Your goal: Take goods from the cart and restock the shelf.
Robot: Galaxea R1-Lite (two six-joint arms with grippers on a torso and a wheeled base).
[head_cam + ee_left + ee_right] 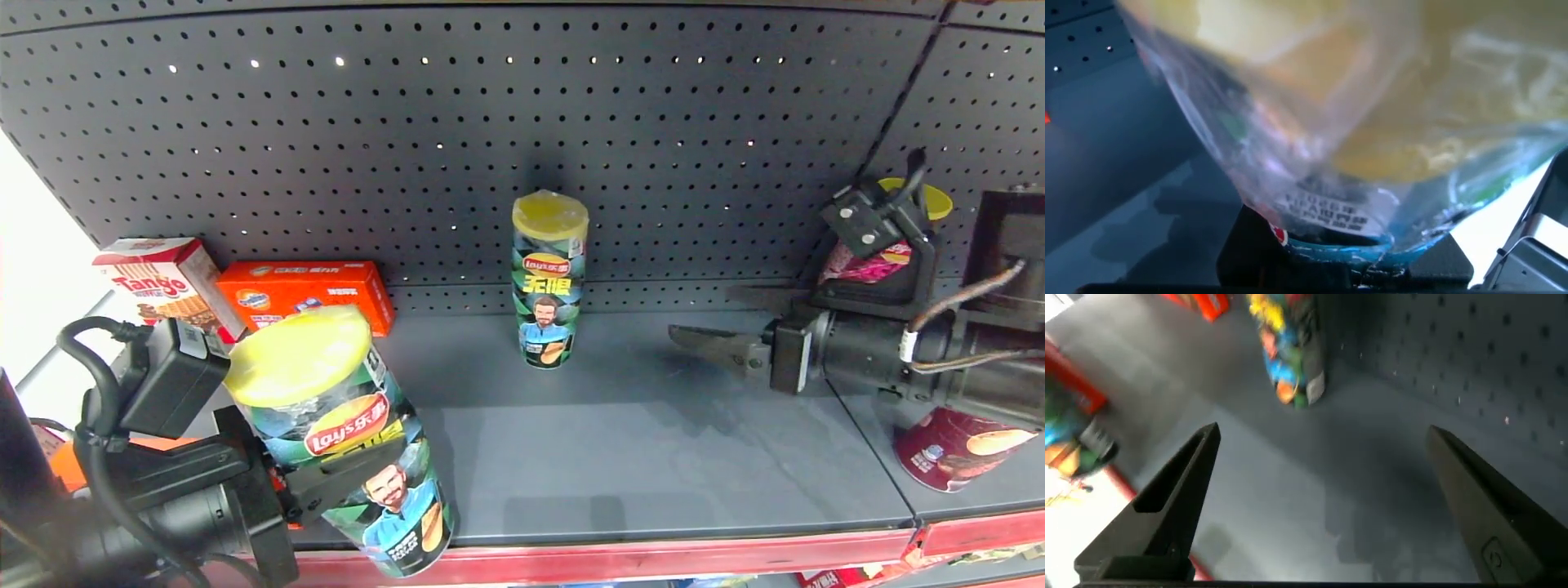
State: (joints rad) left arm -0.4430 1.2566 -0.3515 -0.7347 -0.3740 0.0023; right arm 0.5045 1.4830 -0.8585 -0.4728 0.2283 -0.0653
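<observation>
Head view: left gripper (pixel 339 482) pinches tall green cardboard chip canister with yellow plastic lid (pixel 359 425) mid-body; canister tilted at front edge of grey metal shelf (pixel 653 441). Judged light, stiff but crushable, its glossy wrap slippery; a mid-body hold suits it. Farther along, right gripper (pixel 718 322) spread, empty.
</observation>
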